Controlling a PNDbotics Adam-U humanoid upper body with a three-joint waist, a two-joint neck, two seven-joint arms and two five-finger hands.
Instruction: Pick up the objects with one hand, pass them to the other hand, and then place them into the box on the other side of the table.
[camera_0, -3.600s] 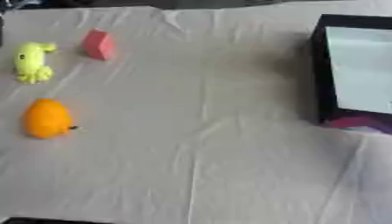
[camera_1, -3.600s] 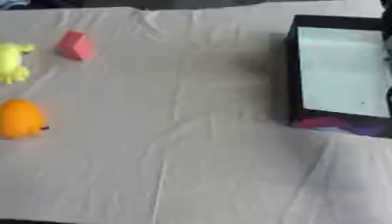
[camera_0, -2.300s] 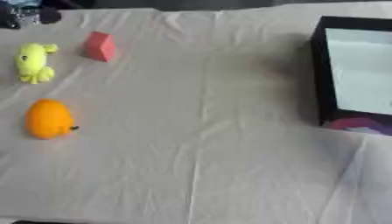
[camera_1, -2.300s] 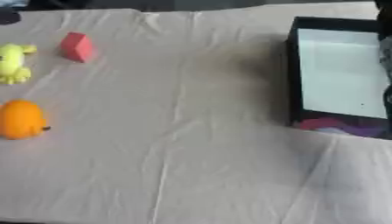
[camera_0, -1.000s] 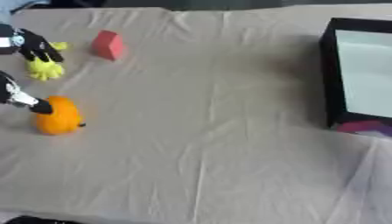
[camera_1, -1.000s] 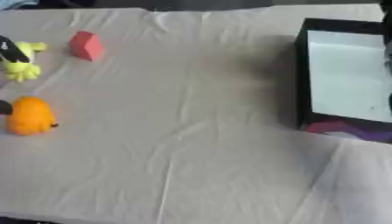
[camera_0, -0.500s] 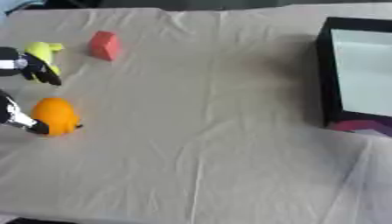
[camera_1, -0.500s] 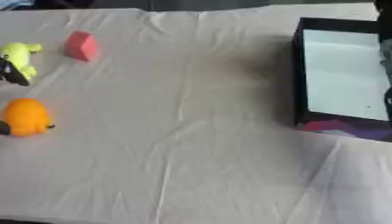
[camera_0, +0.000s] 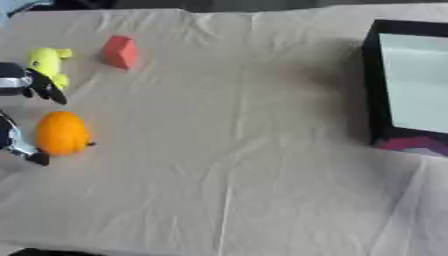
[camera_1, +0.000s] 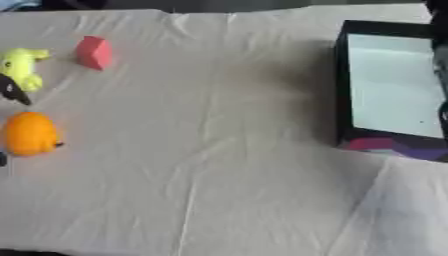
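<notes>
Fingers of left hand (camera_0: 19, 86) spread around orange fruit (camera_0: 62, 133).

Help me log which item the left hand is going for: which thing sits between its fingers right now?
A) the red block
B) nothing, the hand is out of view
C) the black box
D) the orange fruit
D: the left hand brackets the orange fruit, fingers above and below it, not yet closed.
</notes>
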